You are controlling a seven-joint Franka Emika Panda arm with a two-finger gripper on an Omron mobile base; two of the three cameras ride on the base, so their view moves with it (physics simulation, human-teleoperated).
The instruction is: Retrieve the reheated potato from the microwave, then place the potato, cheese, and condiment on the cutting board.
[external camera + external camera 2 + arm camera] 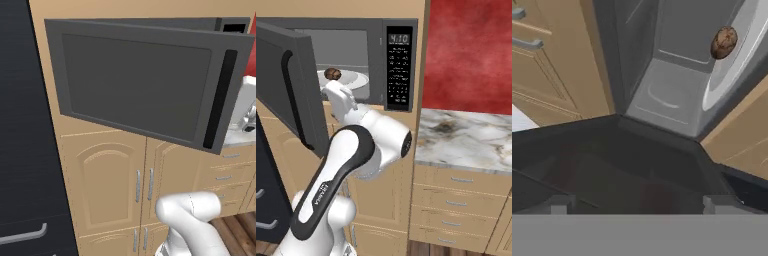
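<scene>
With its door (286, 85) swung wide to the left, the microwave (368, 60) stands open in a tan cabinet wall, its button panel (398, 67) on the right edge. Inside, the potato (332, 74) sits on the white turntable (353, 80) towards its left side, with bare plate around it and open cavity above. In the hand view the potato (724, 42) shows at the upper right on the curved plate rim, well beyond the claw (639, 204), whose two tips stand wide apart and hold nothing. Between the tips and the cavity runs the dark inner face of the door, meeting the cavity's front edge at the hinge side. In the right base view the white arm (351, 150) rises from the lower left and its hand reaches up past the cavity's lower lip, in front of the opening, in the gap between door and panel. The left base view shows the door's outer face and its black handle (220, 100) jutting into the room above the lower cabinet doors (107, 185). To the right, a marbled counter (466, 135) lies beneath a red wall (471, 50).
</scene>
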